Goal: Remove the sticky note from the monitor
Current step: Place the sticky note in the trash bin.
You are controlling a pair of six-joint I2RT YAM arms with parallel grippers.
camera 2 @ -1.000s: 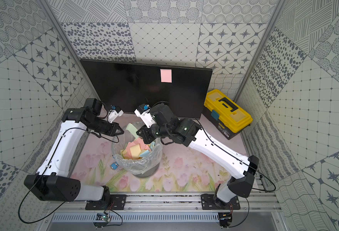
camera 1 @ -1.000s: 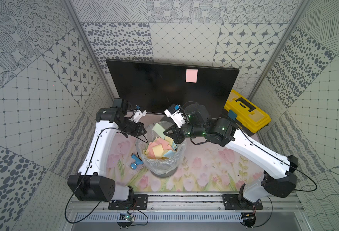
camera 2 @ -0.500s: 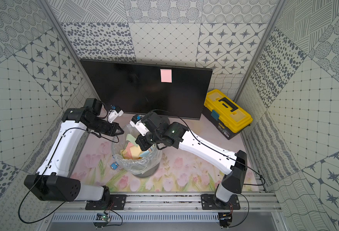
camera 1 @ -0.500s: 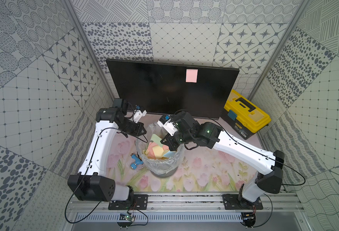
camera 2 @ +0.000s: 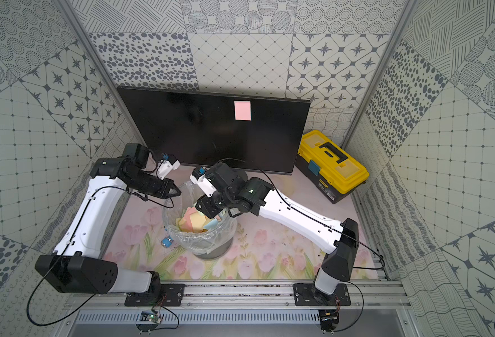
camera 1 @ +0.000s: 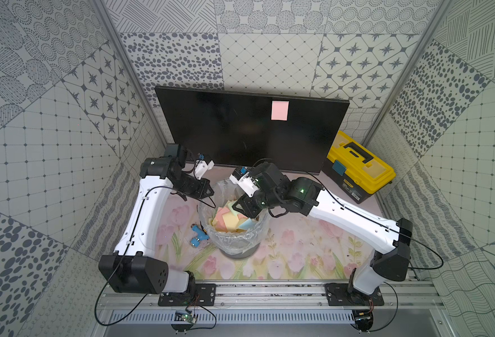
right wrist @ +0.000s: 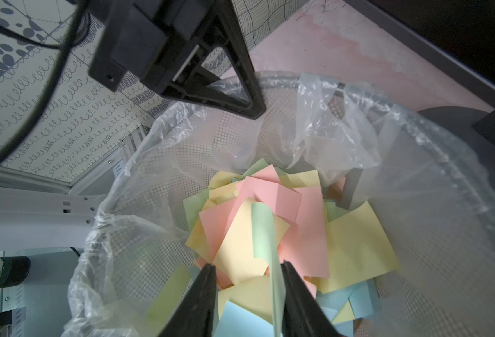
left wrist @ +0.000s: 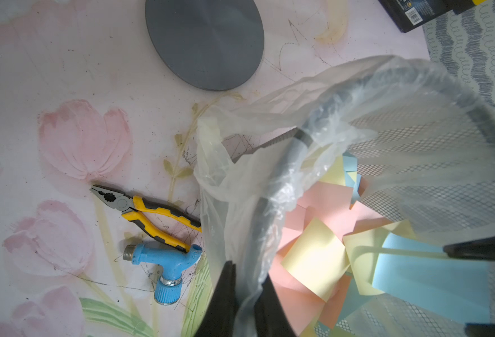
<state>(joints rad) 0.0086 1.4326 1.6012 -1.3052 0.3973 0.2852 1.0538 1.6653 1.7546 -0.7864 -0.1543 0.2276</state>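
Note:
The black monitor [camera 1: 225, 125] [camera 2: 187, 128] stands at the back, and a pink sticky note [camera 1: 280, 110] [camera 2: 242, 110] is stuck high on its screen. My right gripper [right wrist: 249, 265] [camera 1: 239, 208] hangs open over the lined waste bin [camera 1: 240, 253]. A pale green note [right wrist: 262, 230] clings to the inner face of one of its fingers and is not pinched. Below it lie several pink, yellow and blue notes [right wrist: 269, 192]. My left gripper [left wrist: 247, 271] [camera 1: 208, 192] is shut on the clear plastic liner [left wrist: 240, 175] at the bin's rim.
A yellow toolbox [camera 1: 357, 169] [camera 2: 332, 166] sits right of the monitor. Yellow-handled pliers [left wrist: 150, 213] and a blue tap [left wrist: 164, 265] [camera 1: 196, 235] lie on the floral mat left of the bin. The monitor's round grey foot [left wrist: 205, 40] is just behind the bin.
My right arm moved down over the bin with the green note, and its jaws have opened. The left arm has stayed put on the liner.

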